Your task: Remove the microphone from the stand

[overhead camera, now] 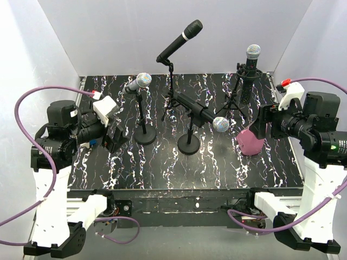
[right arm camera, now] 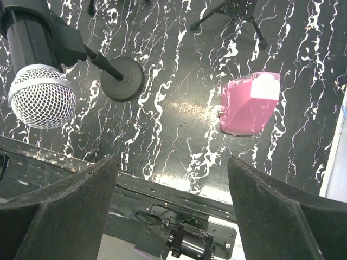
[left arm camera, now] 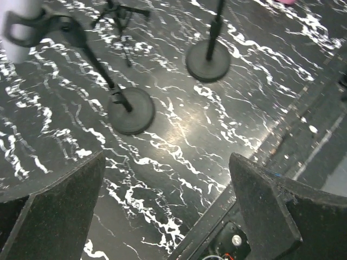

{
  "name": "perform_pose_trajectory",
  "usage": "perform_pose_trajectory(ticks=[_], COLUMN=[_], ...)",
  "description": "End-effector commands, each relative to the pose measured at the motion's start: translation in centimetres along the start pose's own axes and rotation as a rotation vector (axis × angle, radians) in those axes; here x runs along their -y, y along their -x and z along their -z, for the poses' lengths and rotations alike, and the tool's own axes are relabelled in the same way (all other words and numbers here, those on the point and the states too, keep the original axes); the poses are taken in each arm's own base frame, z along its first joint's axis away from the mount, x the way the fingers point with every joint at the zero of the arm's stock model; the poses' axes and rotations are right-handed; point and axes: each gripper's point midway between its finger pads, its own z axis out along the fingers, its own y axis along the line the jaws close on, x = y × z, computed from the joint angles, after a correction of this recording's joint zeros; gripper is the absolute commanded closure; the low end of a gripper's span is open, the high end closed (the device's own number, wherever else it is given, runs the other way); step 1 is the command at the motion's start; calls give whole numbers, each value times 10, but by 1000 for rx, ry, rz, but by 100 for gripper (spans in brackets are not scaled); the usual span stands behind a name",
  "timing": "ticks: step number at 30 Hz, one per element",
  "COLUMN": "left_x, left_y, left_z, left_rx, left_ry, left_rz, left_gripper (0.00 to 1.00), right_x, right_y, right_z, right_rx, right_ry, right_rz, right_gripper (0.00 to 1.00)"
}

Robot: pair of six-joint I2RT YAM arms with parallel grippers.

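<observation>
The left gripper (overhead camera: 112,138) is hanging over the left part of the black marbled table (overhead camera: 162,169), its fingers spread wide and holding nothing. Just to its right, a silver-headed microphone (overhead camera: 140,82) is sitting in the clip of a round-based stand (overhead camera: 145,133).

The right gripper (right arm camera: 172,160) is likewise gaping, with nothing between its fingers, and is hovering beside a pink object (right arm camera: 249,103) lying on the table. Close to that gripper's left, a second microphone (right arm camera: 40,96) is leaning down from its own round-based stand (right arm camera: 122,79), its mesh head pointing towards the pink object.

Farther back, a black microphone (overhead camera: 179,40) is tilting up on a tripod stand (overhead camera: 171,100), and a fourth microphone (overhead camera: 252,53) is standing upright on another tripod (overhead camera: 238,97) at the far right.
</observation>
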Motion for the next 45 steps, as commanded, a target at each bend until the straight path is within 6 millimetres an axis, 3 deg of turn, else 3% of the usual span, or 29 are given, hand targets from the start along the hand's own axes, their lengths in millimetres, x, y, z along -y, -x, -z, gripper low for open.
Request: perform_pose_trajectory(ticks=[1,6,8,12,17,21,27,33,38,45], left_x=[39,71,71,69,69,96,140,137,133,130], left_y=[-3,-10,-6,3,11,25,43,70,89,90], left_z=[3,15,15,7,-16,-48,-78,-95,-105,-114], left_rx=[1,-11,11,65,62,29,28,100,170,199], left_ry=[-239,-455,-470,-508,-583,-613,-678,-611,-568,-534], left_rz=[-58,-144,-182,-220,-269,-398,-516,-523,-552,-575], left_gripper=[2,2,2,2,3,4,6,6,4,3], right_x=[-6,-40,-54,-64,-87,-110,-110,-121,-120,-108], right_y=[-22,-6,3,25,46,54,43,28,22,6], right_z=[2,11,15,4,0,-6,-36,-61,-80,-93], right_rx=[-79,-11,30,13,6,-40,-132,-218,-253,-319], right_ry=[33,246,334,413,460,533,493,499,445,391], right_rz=[-16,121,156,98,260,244,282,338,389,408], right_gripper=[11,11,11,11,8,7,7,7,9,12])
